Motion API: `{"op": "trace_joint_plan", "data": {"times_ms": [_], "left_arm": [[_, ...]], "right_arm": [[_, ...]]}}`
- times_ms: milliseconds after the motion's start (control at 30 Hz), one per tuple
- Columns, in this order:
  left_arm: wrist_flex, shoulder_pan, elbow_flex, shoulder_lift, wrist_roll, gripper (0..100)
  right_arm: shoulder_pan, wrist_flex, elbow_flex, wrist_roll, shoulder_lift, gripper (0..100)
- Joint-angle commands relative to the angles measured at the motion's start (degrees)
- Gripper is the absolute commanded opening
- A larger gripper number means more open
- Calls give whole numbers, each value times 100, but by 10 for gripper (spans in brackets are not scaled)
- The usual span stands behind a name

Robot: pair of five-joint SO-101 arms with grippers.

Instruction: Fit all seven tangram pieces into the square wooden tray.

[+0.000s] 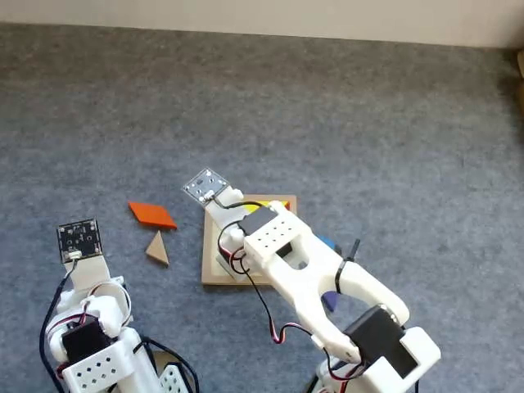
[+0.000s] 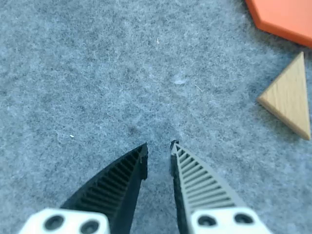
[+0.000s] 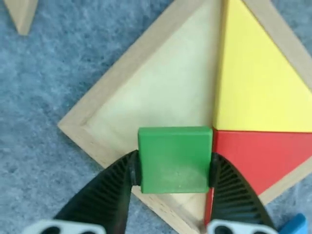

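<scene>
**Now the green square, gripped flat-on, over the tray's bare half**

The right gripper point(image 3: 174, 169) is clamped on the green square point(image 3: 174, 158), one jaw pressed to each of two opposite sides. That hold makes sense: the edges facing ahead of and behind the tips stay free, so the piece can be slid against its neighbours without the jaws getting in the way.

Under and ahead of the jaws sits the wooden tray point(image 3: 90, 127), turned corner-on to them. The yellow triangle point(image 3: 253, 83) lies in it beyond the tips, and the red triangle point(image 3: 258, 156) sits just outside one jaw. The square's far edge lines up with the seam between the two. The bare floor stretches ahead of the other jaw, so that is likely where the square belongs. Its rear edge overlaps the tray rim, which suggests it is raised rather than seated, though I cannot tell for sure.

The left gripper point(image 2: 158, 148) hangs over the grey felt point(image 2: 97, 73) with its jaws slightly parted and nothing between them. The wooden triangle point(image 2: 290, 100) lies off to the pale jaw's side, ahead of the tips. The orange parallelogram point(image 2: 282, 17) lies farther out the same way. Both are near enough to be this arm's next pick.

A blue piece point(image 1: 326, 242) peeks out beside the right arm, outside the tray. By my count two pieces are seated and one is in hand, so the task looks under halfway done.
</scene>
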Motion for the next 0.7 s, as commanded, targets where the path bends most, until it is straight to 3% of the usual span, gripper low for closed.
{"op": "trace_joint_plan", "data": {"times_ms": [0, 433, 667], "left_arm": [[44, -40, 110, -180, 26, 91], [44, -31, 110, -180, 26, 91], [44, -31, 110, -180, 26, 91]], "right_arm": [[-57, -48, -31, 0, -330, 181], [-57, -48, -31, 0, -330, 183], [-48, -40, -31, -9, -330, 278]]}}
